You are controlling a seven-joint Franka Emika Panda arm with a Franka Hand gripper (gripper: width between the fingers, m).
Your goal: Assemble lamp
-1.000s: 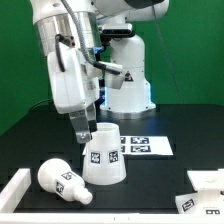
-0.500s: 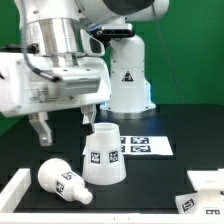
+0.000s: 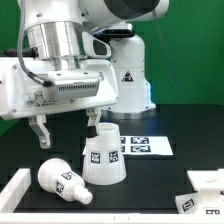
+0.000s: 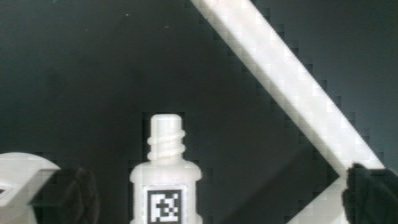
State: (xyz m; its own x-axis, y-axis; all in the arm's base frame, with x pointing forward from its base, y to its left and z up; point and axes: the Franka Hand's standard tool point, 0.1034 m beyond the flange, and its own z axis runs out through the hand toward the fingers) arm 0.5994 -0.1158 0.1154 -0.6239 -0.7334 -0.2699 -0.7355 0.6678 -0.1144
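Note:
The white cone shade [image 3: 105, 156] stands wide end down on the black table, tag facing front. The white bulb [image 3: 62, 181] lies on its side in front of it, toward the exterior view's left, round head away from the shade. In the wrist view the bulb [image 4: 167, 175] shows its threaded end and tag. My gripper [image 3: 66, 130] hangs above the bulb, open wide and empty. In the wrist view my gripper [image 4: 217, 200] has the bulb between its dark fingers, nearer one of them. A small white part [image 3: 205, 180], perhaps the base, sits at the exterior view's right edge.
The marker board [image 3: 146, 147] lies behind the shade toward the exterior view's right. A low white wall [image 3: 15, 190] runs along the front at the exterior view's left; it crosses the wrist view as a diagonal white bar [image 4: 285, 85]. The arm's white pedestal [image 3: 130, 80] stands at the back.
The wrist has turned and swung from beside the shade toward the exterior view's left, over the bulb. The fingers now stand wide apart. The shade and bulb have not moved.

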